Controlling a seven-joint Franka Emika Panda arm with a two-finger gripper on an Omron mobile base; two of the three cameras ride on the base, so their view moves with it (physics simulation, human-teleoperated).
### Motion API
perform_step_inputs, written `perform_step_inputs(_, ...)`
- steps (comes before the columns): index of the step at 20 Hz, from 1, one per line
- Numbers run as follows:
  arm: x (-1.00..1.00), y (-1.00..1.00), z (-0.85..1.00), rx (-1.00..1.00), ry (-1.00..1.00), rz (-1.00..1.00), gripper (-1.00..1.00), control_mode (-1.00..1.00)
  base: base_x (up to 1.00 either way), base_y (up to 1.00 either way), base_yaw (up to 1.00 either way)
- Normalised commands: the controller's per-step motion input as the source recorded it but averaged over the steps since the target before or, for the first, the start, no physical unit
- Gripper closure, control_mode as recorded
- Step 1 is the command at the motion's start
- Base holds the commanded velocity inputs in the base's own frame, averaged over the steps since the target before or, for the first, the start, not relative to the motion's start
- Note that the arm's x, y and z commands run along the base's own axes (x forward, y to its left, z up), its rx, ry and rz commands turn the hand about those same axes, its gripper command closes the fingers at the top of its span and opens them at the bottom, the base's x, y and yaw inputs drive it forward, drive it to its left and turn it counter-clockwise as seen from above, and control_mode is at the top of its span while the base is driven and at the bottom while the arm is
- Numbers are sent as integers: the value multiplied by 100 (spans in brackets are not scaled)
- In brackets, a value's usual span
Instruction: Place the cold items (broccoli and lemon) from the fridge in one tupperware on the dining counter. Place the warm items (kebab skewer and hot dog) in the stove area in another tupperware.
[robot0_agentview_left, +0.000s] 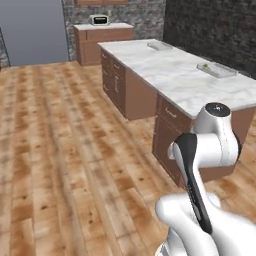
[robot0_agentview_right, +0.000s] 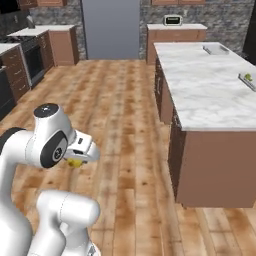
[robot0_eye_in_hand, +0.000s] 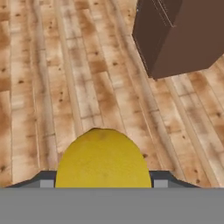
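Yellow and smooth-skinned, the lemon (robot0_eye_in_hand: 103, 158) sits between the two dark finger tips of the gripper (robot0_eye_in_hand: 103, 181) in the hand view, the jaws standing fairly wide and closed against its sides, so it is held and carried above the wooden floor (robot0_eye_in_hand: 52, 87). In the right base view the same lemon (robot0_agentview_right: 75, 162) peeks out as a small yellow spot under the hand, low beside the arm.

By its look it should be light and firm, a rounded thing with a waxy rind that could roll or slip if squeezed off-centre. The best hold is across its widest part, which seems to be where the fingers have it now. It is not fragile, but a loose grip during a swing could let it drop.

Ahead stands the dining counter (robot0_agentview_left: 175, 80), marble-topped on brown cabinets, well apart from the hand. On its far side lie two clear tupperware boxes: the nearer tupperware (robot0_agentview_left: 216, 69) has something green in it, probably the broccoli (robot0_agentview_right: 247, 77), though it is too small to be sure; the farther tupperware (robot0_agentview_left: 160, 46) looks empty. My judgement is that the lemon belongs in the nearer one with the green item, and the base must come closer to the counter before any release
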Motion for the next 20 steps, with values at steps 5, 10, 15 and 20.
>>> perform_step_inputs(5, 0, 0, 0, 0, 0, 0, 100, 100, 59, -100, 0)
perform_step_inputs(10, 0, 0, 0, 0, 0, 0, 100, 100, 54, -100, -2)
perform_step_inputs(15, 0, 0, 0, 0, 0, 0, 100, 100, 60, -100, 0)
perform_step_inputs(20, 0, 0, 0, 0, 0, 0, 100, 100, 68, -100, 0)
